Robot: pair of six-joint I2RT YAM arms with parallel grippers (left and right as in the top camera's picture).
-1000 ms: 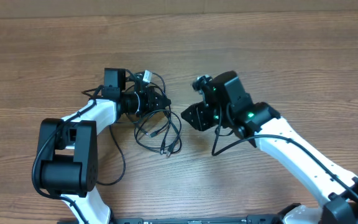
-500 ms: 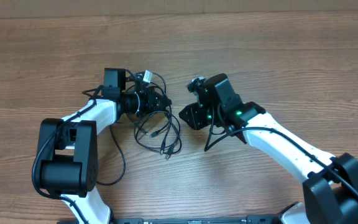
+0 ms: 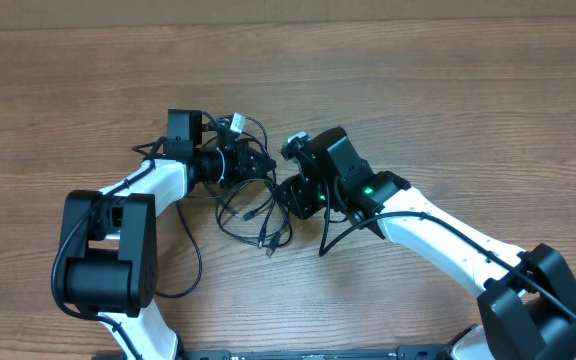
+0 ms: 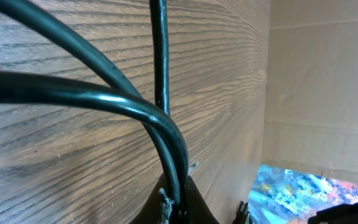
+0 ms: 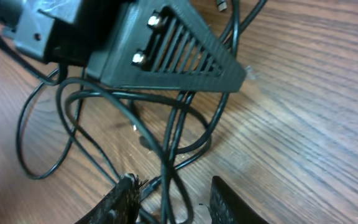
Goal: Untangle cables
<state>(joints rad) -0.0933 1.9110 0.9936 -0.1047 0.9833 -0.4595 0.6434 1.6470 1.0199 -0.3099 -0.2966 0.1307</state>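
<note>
The right hand (image 5: 176,198) stands apart, one strand of the cables (image 4: 73,94) between its fingers (image 5: 124,196), ungripped. Beyond it, the left hand (image 4: 176,202) is clamped on the same tangle on the counter (image 3: 418,90). No cord looks freed, so nearly all the untangling is left.

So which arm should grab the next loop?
Probably right: the right claw is open just over the loose loops of the cables, while the left claw is shut on them.
</note>
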